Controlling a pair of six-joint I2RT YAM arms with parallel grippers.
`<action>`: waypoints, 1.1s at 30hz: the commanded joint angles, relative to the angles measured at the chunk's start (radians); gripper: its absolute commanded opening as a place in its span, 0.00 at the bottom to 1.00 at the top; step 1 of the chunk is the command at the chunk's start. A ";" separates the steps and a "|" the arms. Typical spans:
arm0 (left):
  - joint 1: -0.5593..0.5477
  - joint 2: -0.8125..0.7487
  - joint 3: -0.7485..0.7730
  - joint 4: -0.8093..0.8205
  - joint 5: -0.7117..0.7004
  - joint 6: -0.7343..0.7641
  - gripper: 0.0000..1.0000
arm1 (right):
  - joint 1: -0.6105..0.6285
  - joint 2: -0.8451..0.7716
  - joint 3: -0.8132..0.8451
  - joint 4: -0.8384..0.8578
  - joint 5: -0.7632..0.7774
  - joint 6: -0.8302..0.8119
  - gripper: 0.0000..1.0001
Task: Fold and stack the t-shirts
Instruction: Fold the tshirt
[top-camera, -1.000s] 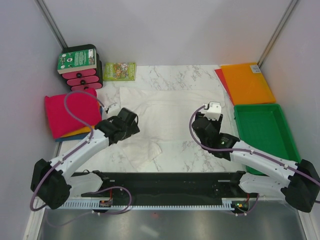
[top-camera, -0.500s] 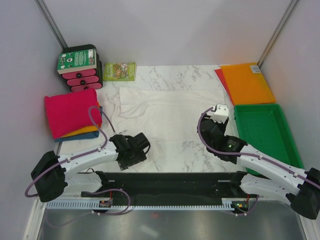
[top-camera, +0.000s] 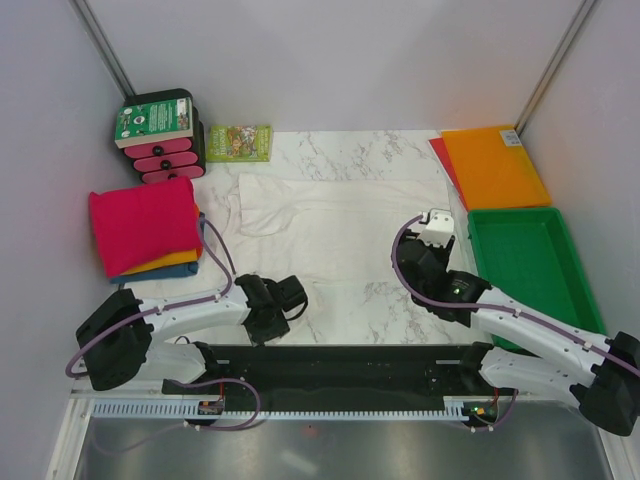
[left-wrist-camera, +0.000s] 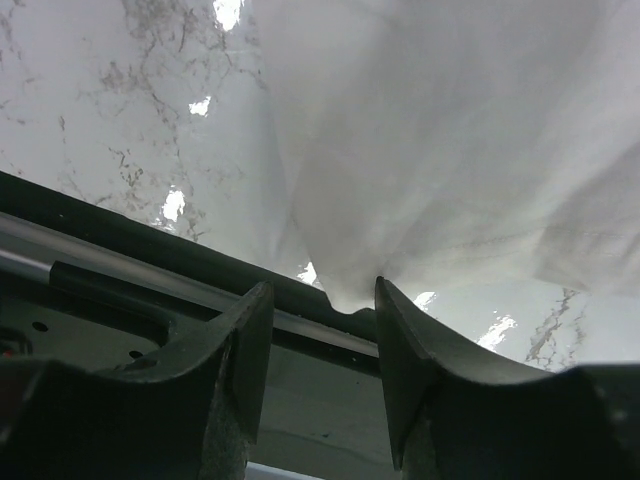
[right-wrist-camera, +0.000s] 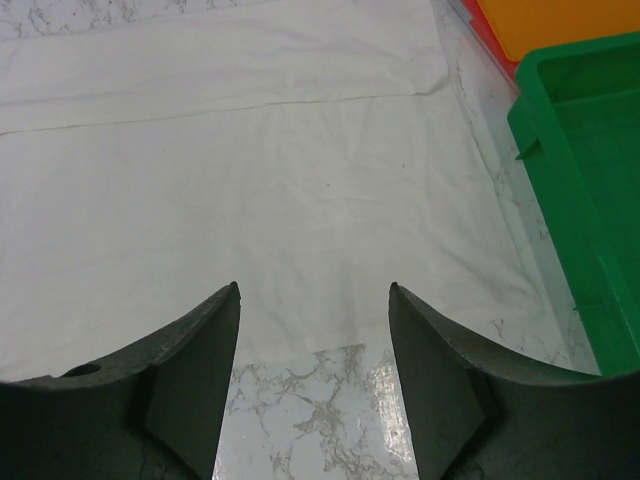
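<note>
The white t-shirt (top-camera: 340, 225) lies spread flat on the marble table. In the left wrist view its near corner (left-wrist-camera: 350, 280) ends between my fingertips, by the black rail. My left gripper (top-camera: 283, 300) (left-wrist-camera: 322, 290) is open at the table's near edge, with the shirt's near corner between the jaws. My right gripper (top-camera: 422, 238) (right-wrist-camera: 313, 290) is open and empty above the shirt's (right-wrist-camera: 260, 190) near right hem. The pile sits at the far left: magenta shirt (top-camera: 143, 222) on top, orange (top-camera: 172, 262) and blue (top-camera: 160, 272) edges below.
A green tray (top-camera: 525, 265) (right-wrist-camera: 590, 170) stands right of the shirt, with a flat orange sheet (top-camera: 492, 165) behind it. A black-and-pink box (top-camera: 160, 135) and a green booklet (top-camera: 238, 142) sit at the back left. The black rail (left-wrist-camera: 120, 255) runs along the near edge.
My left gripper swept from the shirt's left side down to the near edge. The crumpled near-left part of the shirt now lies flatter. My right gripper shifted slightly right.
</note>
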 joint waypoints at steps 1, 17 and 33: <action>-0.005 0.009 -0.024 0.049 0.034 -0.054 0.52 | 0.006 0.004 -0.013 -0.001 -0.002 0.012 0.69; 0.000 0.001 -0.041 0.090 0.006 -0.020 0.02 | 0.006 -0.005 -0.019 -0.022 0.005 0.034 0.68; -0.011 -0.119 0.088 -0.022 -0.216 0.118 0.02 | -0.305 0.201 -0.088 -0.157 -0.173 0.420 0.53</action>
